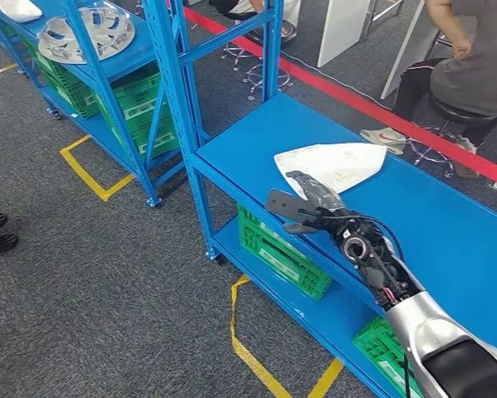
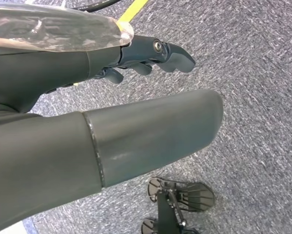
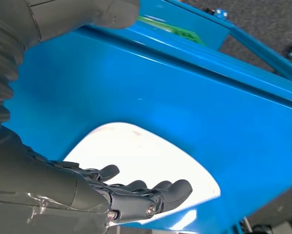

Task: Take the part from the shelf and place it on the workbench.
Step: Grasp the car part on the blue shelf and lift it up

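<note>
Where it lies, part (image 1: pixel 331 167) tip rightward.

The right hand (image 1: pixel 308 203) hides the white part's (image 1: pixel 339 166) near edge.

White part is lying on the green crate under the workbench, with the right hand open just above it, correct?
Not quite. The white part lies on the blue workbench top, not on a green crate; the crates sit on the lower shelf. The head view shows this. The right hand is indeed open just above it.
</note>
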Tool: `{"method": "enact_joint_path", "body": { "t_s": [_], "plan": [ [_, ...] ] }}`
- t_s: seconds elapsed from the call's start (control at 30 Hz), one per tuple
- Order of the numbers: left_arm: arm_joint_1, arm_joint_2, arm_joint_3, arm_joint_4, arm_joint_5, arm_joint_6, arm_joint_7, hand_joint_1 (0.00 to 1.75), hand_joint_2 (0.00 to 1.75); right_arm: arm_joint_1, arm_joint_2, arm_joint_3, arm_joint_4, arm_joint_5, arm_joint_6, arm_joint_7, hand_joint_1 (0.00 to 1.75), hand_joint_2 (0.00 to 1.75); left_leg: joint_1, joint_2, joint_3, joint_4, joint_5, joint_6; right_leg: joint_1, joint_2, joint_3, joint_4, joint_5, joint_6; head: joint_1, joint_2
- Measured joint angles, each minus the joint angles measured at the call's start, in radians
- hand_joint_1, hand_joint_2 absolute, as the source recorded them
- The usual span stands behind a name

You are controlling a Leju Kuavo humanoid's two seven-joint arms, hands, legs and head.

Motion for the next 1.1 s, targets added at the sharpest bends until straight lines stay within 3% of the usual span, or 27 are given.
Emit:
{"method": "enact_joint_path", "body": {
  "t_s": [0.5,0.77,1.1],
  "plan": [
    [0.001,0.000,0.000,0.000,-0.001,0.000,0.000,0.00,0.00,0.014,-0.009,-0.034,-0.139,0.004,-0.008,0.036,0.00,1.75,0.000,0.000,0.000,0.000,0.000,0.000,0.000,0.000,0.000,0.000,0.000,0.000,0.000,0.000],
    [-0.005,0.000,0.000,0.000,-0.011,0.000,0.001,0.00,0.00,-0.087,-0.050,-0.095,-0.002,0.035,-0.101,-0.028,0.00,1.75,0.000,0.000,0.000,0.000,0.000,0.000,0.000,0.001,0.000,0.000,0.001,0.000,0.000,0.000],
    [-0.010,0.000,0.000,0.000,-0.012,0.000,0.002,0.00,0.00,-0.182,-0.066,-0.124,0.160,0.039,-0.108,-0.048,0.00,1.75,0.000,0.000,0.000,0.000,0.000,0.000,0.000,0.001,0.000,0.000,0.001,0.000,0.000,0.000]
  ]
}}
